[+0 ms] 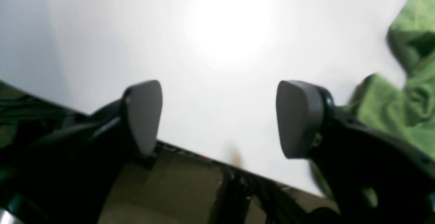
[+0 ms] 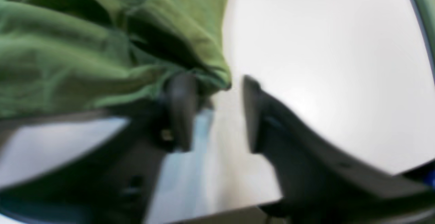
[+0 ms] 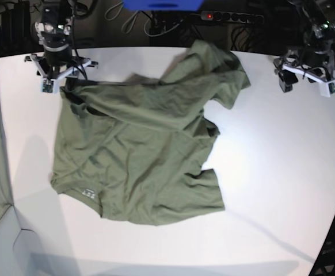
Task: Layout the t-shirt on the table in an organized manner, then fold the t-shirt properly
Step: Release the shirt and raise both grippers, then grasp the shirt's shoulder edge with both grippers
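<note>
Overhead, the t-shirt (image 3: 139, 152) lies spread but rumpled on the table (image 3: 282, 172), olive green, its bulk toward the right pincer's side, one portion folded back in a diagonal band across the upper body and another lobe bunched toward the far edge. A small printed label shows at the near hem-side edge of the cloth. The right gripper (image 3: 63, 77) sits at the far corner of the garment, directly over the cloth's edge. From its own wrist camera the right gripper (image 2: 214, 112) shows its two fingers parted with a clear gap of white table between them; the shirt (image 2: 102, 44) is heaped just beyond and to one side of the fingertips, its edge drooping against the one finger (image 2: 181, 112). The view is smeared, so contact is hard to judge, but the cloth seems to touch that finger only and is not pinched between the two: released. The left gripper (image 3: 305, 72) hangs well apart from the shirt, past the bunched lobe, over bare white table near the far rim. Its wrist view shows the left gripper (image 1: 217, 118) splayed wide, grey pads (image 1: 299, 115) facing each other with nothing between them, only table (image 1: 221, 47) beneath. A fold of green shirt (image 1: 401, 95) lies off to one side of that pincer, beyond the outer finger, not touching it.
</note>
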